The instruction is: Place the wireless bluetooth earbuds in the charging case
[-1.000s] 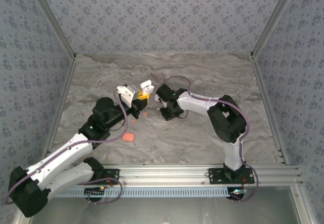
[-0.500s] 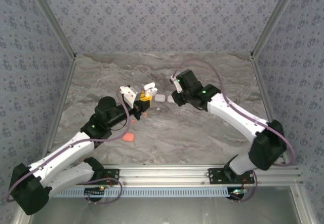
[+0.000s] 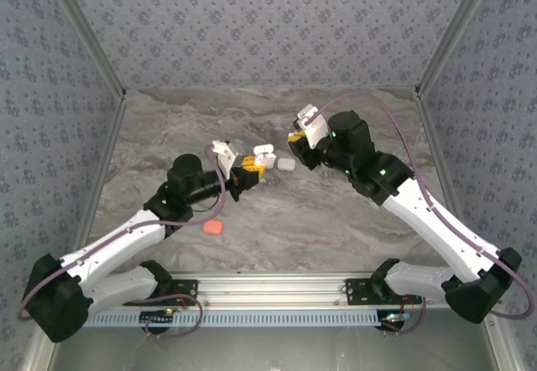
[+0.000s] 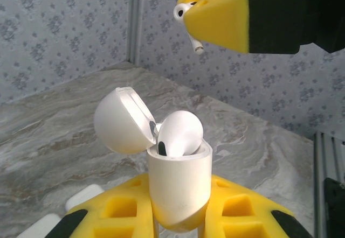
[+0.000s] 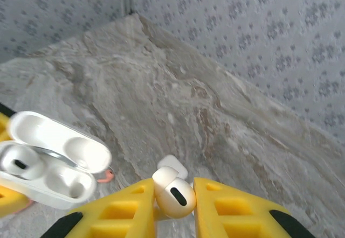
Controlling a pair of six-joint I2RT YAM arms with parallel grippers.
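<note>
The white charging case [image 4: 179, 179] stands upright with my left gripper [image 4: 180, 195] shut on its lower half. Its lid [image 4: 121, 120] hangs open to the left, and one white earbud [image 4: 180, 133] sits in it. In the top view the case [image 3: 263, 156] is held above mid-table by the left gripper [image 3: 249, 168]. My right gripper [image 5: 175, 192] is shut on a second white earbud [image 5: 175, 196]. It hovers up and to the right of the case, and its yellow fingers [image 4: 221, 12] show with the earbud [image 4: 187, 13] poking out. From there the open case [image 5: 48, 160] has one empty socket [image 5: 67, 184].
A closed white case [image 3: 286, 164] lies on the marble just right of the held case. A coral-red rounded piece [image 3: 215, 228] lies nearer the front. A tiny coral earbud [image 5: 108, 176] lies on the table under the case. Patterned walls close in the back and both sides.
My right arm has lifted off the table and swung up and to the right, carrying the white earbud. My left gripper has shifted right with the open case.
</note>
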